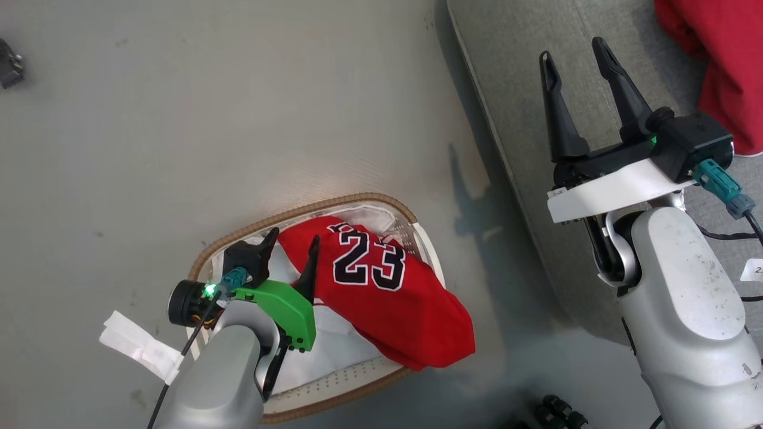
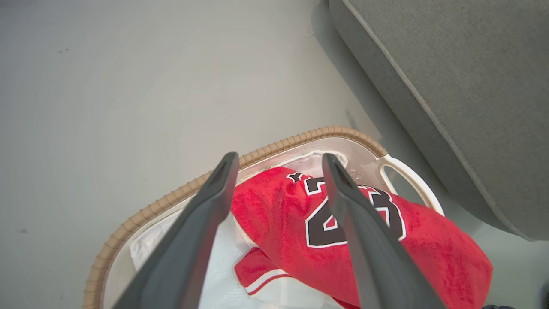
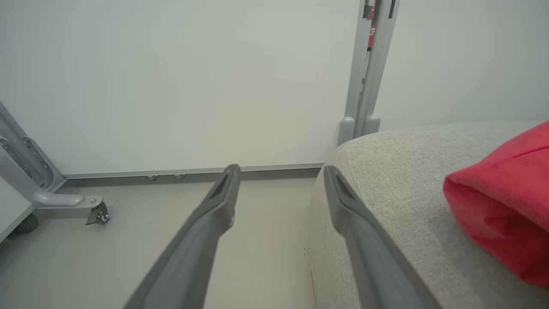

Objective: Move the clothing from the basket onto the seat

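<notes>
1. I am looking down at the basket (image 1: 346, 380), which is standing on the floor (image 1: 179, 119) near the seat's (image 1: 518, 89) long edge. A strip of floor is lying between the two.
2. The jersey (image 1: 417, 316) is lying in the basket on the white lining (image 1: 334, 351) with its "23" facing up. One end is spilling over the rim on the side towards the seat.
3. The left jaws are hanging released over the basket, spread wide.
4. In the left wrist view the jersey's edge is showing between the left fingers (image 2: 188, 249). In the head view one finger is sitting over the lining and the other at the jersey's edge.
5. I cannot tell whether either finger is touching the cloth.
6. The right jaws are also standing released and are gripping nothing. They are hanging over the seat's long edge, well apart from the basket.
7. In the right wrist view one of the right fingers (image 3: 193, 253) is pointing over the floor and the other over the seat's rounded edge.
8. A plain red garment (image 1: 721, 77) is lying on the seat, towards its far right corner in the head view, and is bunching up into a soft mound.
9. Past the seat, the right wrist view is showing a pale wall (image 3: 171, 86) and a grey metal post (image 3: 369, 64) rising from the floor.
</notes>
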Robot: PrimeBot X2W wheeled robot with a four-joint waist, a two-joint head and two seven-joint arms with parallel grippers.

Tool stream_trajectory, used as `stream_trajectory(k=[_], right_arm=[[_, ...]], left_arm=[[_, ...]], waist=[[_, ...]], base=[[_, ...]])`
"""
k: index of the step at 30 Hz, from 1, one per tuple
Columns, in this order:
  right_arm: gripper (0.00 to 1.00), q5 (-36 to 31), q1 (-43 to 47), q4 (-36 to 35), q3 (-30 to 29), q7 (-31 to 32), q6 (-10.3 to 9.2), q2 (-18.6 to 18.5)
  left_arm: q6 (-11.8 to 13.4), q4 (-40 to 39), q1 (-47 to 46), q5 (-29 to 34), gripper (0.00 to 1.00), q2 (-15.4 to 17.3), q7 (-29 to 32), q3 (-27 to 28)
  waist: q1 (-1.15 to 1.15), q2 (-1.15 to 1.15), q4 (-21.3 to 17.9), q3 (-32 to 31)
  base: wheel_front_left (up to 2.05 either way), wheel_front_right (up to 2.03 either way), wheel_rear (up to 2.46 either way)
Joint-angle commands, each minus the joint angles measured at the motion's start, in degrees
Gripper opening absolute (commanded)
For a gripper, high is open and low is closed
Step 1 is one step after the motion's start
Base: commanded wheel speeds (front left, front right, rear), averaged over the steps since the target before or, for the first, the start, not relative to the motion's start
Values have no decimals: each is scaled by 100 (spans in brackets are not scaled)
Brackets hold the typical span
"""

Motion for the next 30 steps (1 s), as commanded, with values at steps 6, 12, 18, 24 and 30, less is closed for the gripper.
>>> stream_trajectory(k=[6, 12, 18, 24, 30], right_arm=[[100, -98, -107, -102, -43, -10, -8, 22], [100, -137, -142, -202, -100, -10, -8, 23], [100, -175, -219, -322, -145, -10, -8, 39], [100, -189, -250, -360, -161, -10, -8, 47], [100, -188, -263, -339, -148, -10, -8, 73]], left_arm=[[-56, 475, -433, -242, 100, 48, -3, -273], [-71, 882, -763, -260, 100, 47, -2, -419], [-81, 1333, -1104, -219, 100, 44, -3, -460], [-88, 1434, -1215, -377, 100, 38, -3, -768], [-87, 1204, -1247, -1155, 100, 44, 14, -1766]], waist=[[-1, 14, -459, 876], [-1, 14, -492, 1219], [-1, 14, -508, 1530], [-1, 14, -522, 1671], [-1, 14, -533, 1711]], base=[[0, 0, 0], [0, 0, 0], [0, 0, 0], [0, 0, 0], [0, 0, 0]])
